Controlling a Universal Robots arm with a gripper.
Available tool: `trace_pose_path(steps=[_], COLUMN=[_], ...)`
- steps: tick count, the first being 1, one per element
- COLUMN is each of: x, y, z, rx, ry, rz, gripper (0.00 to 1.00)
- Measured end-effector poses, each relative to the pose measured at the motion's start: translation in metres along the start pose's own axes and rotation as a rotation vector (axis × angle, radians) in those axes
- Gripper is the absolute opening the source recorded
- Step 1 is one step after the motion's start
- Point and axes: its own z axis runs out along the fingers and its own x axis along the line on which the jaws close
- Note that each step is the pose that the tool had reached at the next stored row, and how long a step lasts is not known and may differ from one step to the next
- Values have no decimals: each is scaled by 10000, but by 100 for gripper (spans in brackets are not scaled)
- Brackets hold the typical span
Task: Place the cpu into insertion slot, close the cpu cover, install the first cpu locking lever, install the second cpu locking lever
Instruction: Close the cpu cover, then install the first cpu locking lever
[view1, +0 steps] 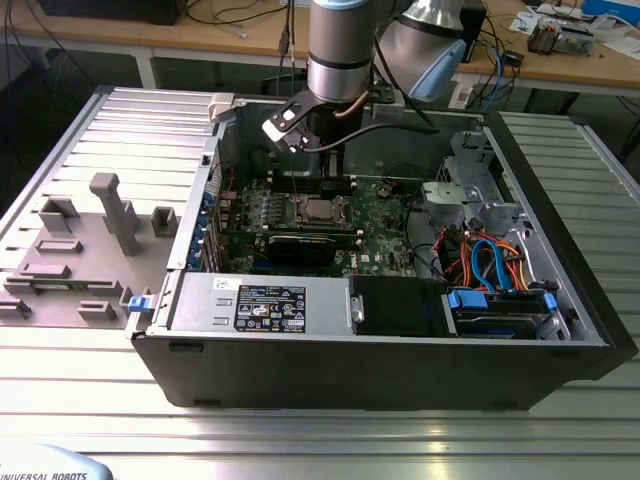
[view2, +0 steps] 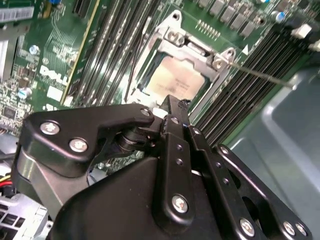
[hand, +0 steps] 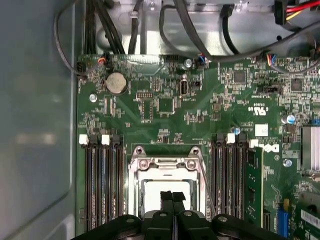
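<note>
Black gripper (hand: 172, 196) fingers, pressed together and holding nothing, hang just above the cpu (hand: 152, 192), which sits in the insertion slot (hand: 133, 192) on the green circuit board (hand: 150, 120) in the first wrist view. The cpu cover (hand: 167, 163) lies flat around the chip. A thin lever (view2: 260, 75) juts out over the memory slots (view2: 240, 102) in the second wrist view.

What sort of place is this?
Probably a robotics or electronics lab: an open black metal computer case sits on a ribbed aluminium table, with cluttered wooden workbenches behind it.
</note>
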Motion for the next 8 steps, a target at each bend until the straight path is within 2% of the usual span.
trace_pose_path(steps=[2,8], x=[0,0], y=[-26,-26], z=[4,5], rx=[19,85], ry=[12,12], rz=[0,-2], gripper=[11,11])
